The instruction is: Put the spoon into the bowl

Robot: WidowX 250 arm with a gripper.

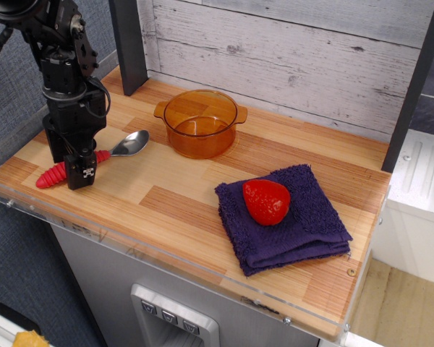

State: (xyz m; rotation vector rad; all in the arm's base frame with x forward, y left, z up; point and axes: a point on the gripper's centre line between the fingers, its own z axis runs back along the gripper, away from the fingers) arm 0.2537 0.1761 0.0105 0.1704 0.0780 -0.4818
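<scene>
Weathered whitewashed planks back a striped wooden counter (181,195) where the spoon (94,160) lies near the left end, silver head pointing toward the bowl (201,121), red ribbed handle toward the front-left corner. The bowl sits empty a little to the right of the spoon's head, not touching it. A strawberry (266,201) rests on a folded purple towel (289,217), well apart from both. The gripper (78,168) is down at the spoon's handle, its jaws straddling the middle of the red grip; whether they have closed on it I cannot tell. Judging by this, the task is barely begun: grasp, lift, carry and release all remain.
</scene>
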